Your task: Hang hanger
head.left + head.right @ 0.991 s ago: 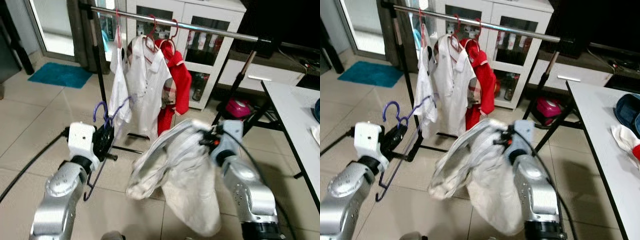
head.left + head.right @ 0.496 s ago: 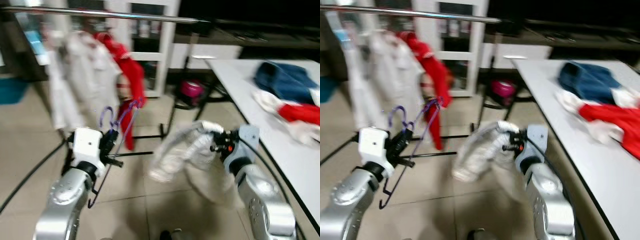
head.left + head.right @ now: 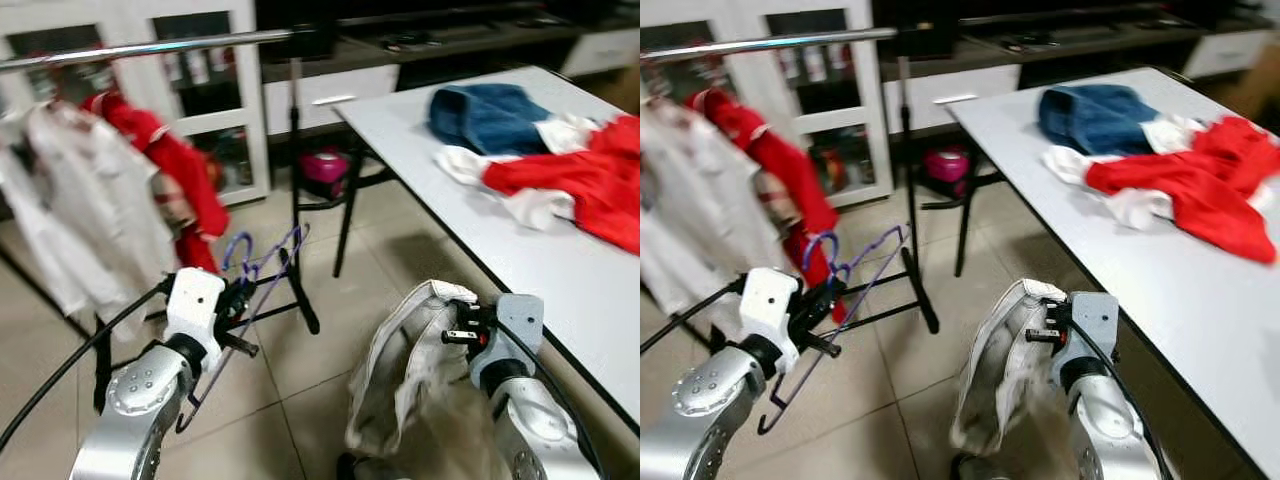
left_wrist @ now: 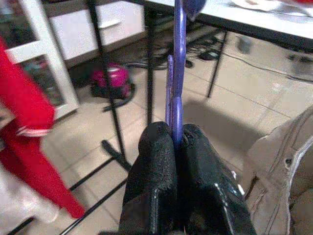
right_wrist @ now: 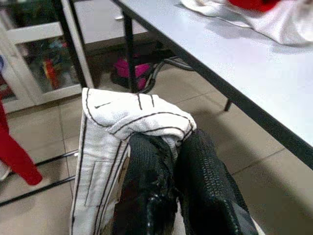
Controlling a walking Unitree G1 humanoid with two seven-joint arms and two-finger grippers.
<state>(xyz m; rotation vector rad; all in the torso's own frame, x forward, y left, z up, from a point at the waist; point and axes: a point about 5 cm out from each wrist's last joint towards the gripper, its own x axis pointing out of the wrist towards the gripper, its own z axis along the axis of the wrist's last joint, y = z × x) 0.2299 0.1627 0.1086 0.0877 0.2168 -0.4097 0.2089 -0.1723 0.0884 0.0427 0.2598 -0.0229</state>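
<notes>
the left gripper (image 4: 177, 142) is clenched on a thin purple hanger (image 3: 262, 262), a slim wire-like frame with a curved hook at its upper end. the hanger is held low in front of the robot, above the tiled floor (image 3: 300, 370), with its frame slanting down past the gripper. it is off the rail, well apart from the metal bar (image 3: 150, 48) of the clothes rack.

the right gripper (image 5: 171, 147) is clamped on a white garment (image 3: 405, 375) of soft woven cloth with dark stitching along its seams; one folded edge is pinched between the two black fingers (image 5: 146, 171) and the rest hangs in loose folds toward the floor.

the rack is a black frame with a round chrome bar. a red garment (image 3: 170, 165) and a white shirt (image 3: 70, 190) hang from it; their outlines are blurred, so the hangers that carry them cannot be made out.

to the robot's right stands a white tabletop (image 3: 560, 260) with a smooth flat surface on dark legs. on it lie a folded blue denim piece (image 3: 485, 115), a crumpled red cloth (image 3: 580, 175) and a white cloth (image 3: 525, 205), touching one another. a pink object (image 3: 325, 170) sits on the floor near the rack's foot, in front of a low white drawer unit (image 3: 215, 90).
</notes>
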